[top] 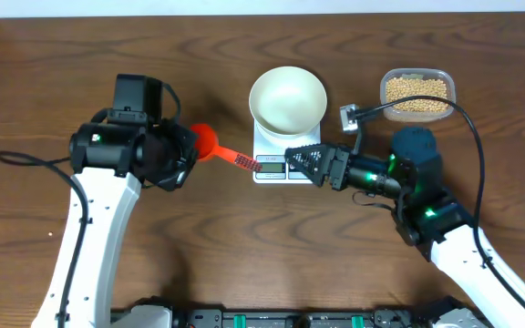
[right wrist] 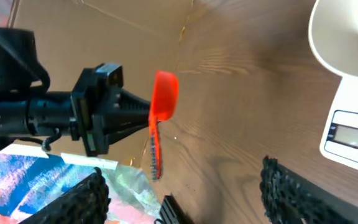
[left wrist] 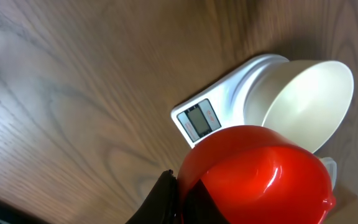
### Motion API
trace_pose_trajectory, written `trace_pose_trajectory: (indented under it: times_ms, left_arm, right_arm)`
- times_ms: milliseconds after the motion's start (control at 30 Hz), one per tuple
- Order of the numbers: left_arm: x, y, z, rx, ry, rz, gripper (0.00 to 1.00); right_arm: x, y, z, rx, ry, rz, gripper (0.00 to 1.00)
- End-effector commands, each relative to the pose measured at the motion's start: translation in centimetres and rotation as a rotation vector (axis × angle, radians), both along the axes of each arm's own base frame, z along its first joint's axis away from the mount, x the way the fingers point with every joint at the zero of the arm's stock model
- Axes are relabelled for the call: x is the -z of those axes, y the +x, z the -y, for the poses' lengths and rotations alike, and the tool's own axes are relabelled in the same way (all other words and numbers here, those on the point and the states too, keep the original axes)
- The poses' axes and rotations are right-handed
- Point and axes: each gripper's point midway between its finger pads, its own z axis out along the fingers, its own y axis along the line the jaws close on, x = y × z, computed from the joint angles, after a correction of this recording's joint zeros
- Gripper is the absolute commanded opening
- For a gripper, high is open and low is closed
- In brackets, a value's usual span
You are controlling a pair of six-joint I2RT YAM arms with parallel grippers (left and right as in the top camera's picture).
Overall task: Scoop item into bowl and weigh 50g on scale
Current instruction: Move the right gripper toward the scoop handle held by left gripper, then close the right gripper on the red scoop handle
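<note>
Gripping the red scoop (top: 210, 141) at its cup end, the left gripper (top: 190, 148) hung left of the scale (top: 272, 168), which carried the bowl (top: 287, 97), while the right gripper (top: 292, 157) stood open at the scale's front, and the beans (top: 417, 93) lay in the tub (top: 386, 78) beyond.

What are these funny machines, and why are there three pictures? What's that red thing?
They are two robot arms at a wooden table. One picture looks down from above; the other two come from little cameras on each arm's wrist. On the table a cream bowl sits on a small white scale, and a clear tub holds tan beans. The left arm pinches a red scoop in its jaws. The right arm has its jaws open and empty, by the scale's front.
</note>
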Motion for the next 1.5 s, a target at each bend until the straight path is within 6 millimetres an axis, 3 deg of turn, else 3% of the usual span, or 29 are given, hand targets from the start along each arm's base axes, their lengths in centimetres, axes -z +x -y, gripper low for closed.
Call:
trace_pose_trajectory:
  times_ms: [0,200,367,967,1467]
  left_arm:
    - [0.2,0.5,1.6,0.039,-0.019,0.005,0.07]
    - [-0.2,1.7,4.9,0.125,-0.036,0.077,0.07]
    - [-0.1,1.2,6.2,0.107,-0.06,0.056,0.07]
    - [-0.1,0.7,6.9,0.113,-0.084,0.036,0.07]
    - [-0.1,-0.4,8.6,0.17,-0.084,0.026,0.07]
  right_arm:
    - [-0.3,0.3,-0.5,0.026,0.005,-0.017,0.74]
    - [0.8,0.2,-1.2,0.016,0.006,-0.085,0.72]
    - [0.8,-0.3,-1.8,-0.008,0.004,-0.077,0.7]
    - [0.7,-0.5,-2.6,0.003,-0.002,-0.056,0.45]
    - [0.6,-0.5,-2.6,0.006,-0.003,-0.049,0.37]
